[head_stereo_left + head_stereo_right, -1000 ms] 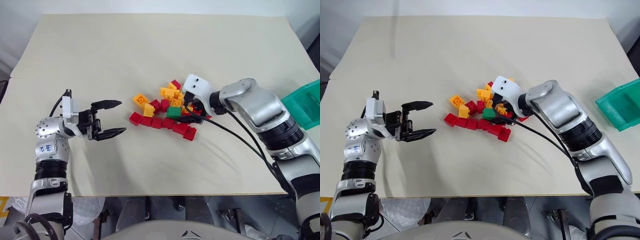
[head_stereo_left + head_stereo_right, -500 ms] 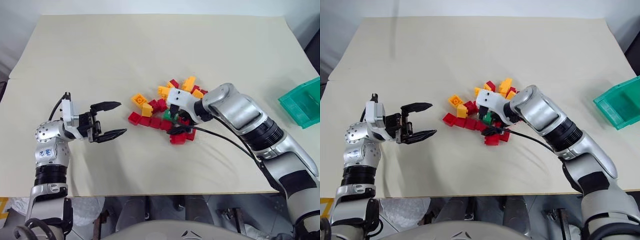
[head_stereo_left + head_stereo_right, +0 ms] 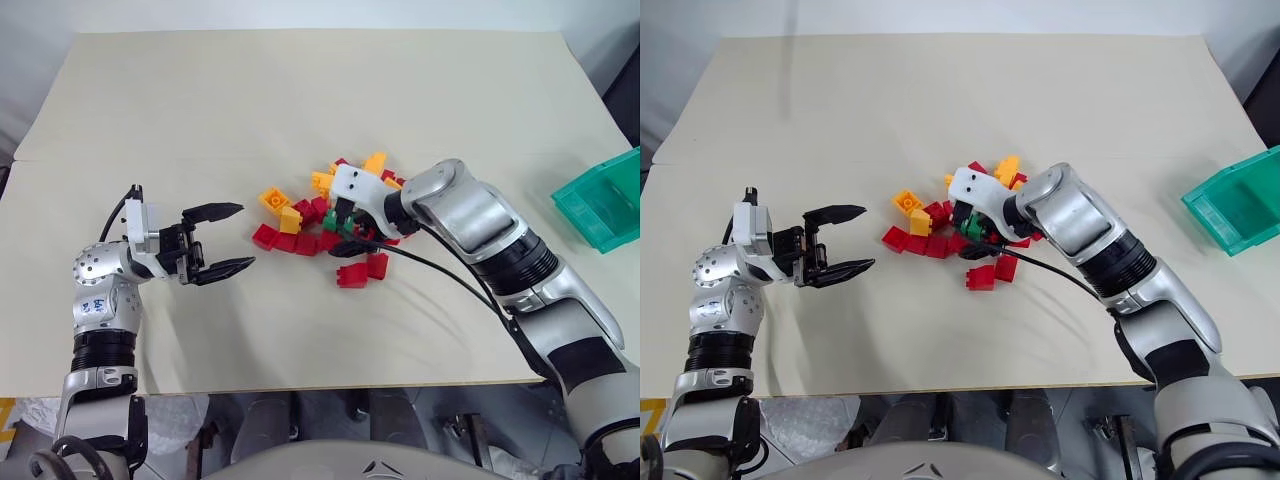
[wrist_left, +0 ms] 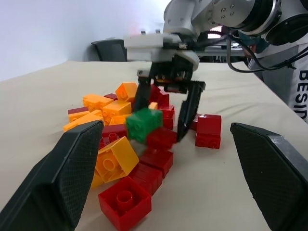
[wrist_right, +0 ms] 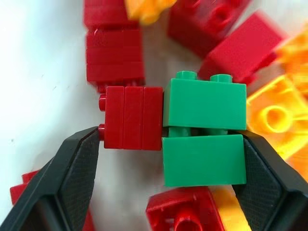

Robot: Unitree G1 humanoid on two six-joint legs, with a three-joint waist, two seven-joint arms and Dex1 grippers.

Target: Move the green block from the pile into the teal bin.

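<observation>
We're early on: our right gripper (image 3: 965, 228) brackets the green block (image 4: 142, 124) plus a red brick (image 5: 132, 118), now clamped; teal bin (image 3: 1238, 213) waits far right. Left gripper (image 3: 222, 240) idles agape.

- Silver arms are showing black ribbed joint bands.
- A black cable is trailing along the right arm (image 3: 480, 225).
- White housings are backing the black two-fingered grippers.

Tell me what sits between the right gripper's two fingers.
In the right wrist view, the right gripper brackets a green block and a red brick, side by side between its fingers.
</observation>
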